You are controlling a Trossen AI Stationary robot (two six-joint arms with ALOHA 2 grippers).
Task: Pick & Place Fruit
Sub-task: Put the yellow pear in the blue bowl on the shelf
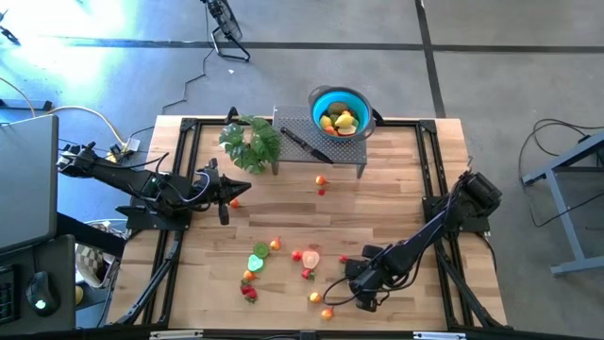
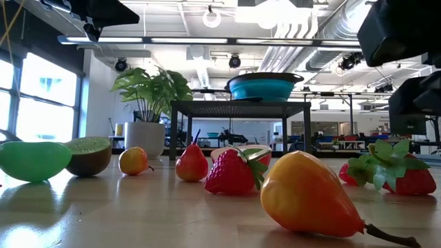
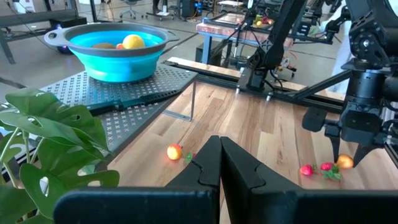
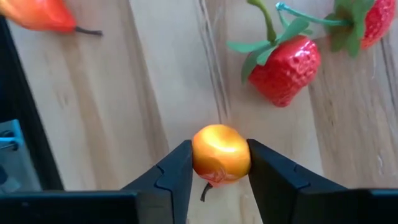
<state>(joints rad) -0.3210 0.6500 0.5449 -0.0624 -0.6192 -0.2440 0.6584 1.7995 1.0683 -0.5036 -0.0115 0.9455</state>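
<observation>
**Right gripper closed on a small orange-yellow fruit near the front edge of the counter**

The right gripper (image 1: 361,295) is low over the wooden counter (image 1: 396,198), near its front edge and a little to the right of the middle. Its jaws stand on both sides of a small round orange-yellow fruit (image 4: 221,154) and touch it left and right, so they are gripping this fruit. The fruit has a short dark stem below and sits on or just above the wood; I cannot tell which.

Just beside it lies a red strawberry (image 4: 284,67) with green leaves, and a second strawberry (image 4: 372,22) is a bit farther. An orange pear-shaped fruit (image 4: 38,14) lies apart on the other side.

More toy fruits are spread along the front half of the counter: a green lime half (image 1: 257,261), a cut kiwi (image 2: 89,153) and some small red and yellow pieces. One small apple-like fruit (image 1: 321,179) lies beside a small red strawberry near the middle of the counter.

At the back edge a blue bowl (image 1: 340,109) stands on a dark perforated stand (image 1: 351,151), and it already holds several yellow and orange fruits. A black-handled knife (image 1: 304,144) lies on the stand, and a leafy potted plant (image 1: 251,142) is beside it.

The left gripper (image 1: 231,192) waits above the left side of the counter, with its jaws closed and empty.
</observation>
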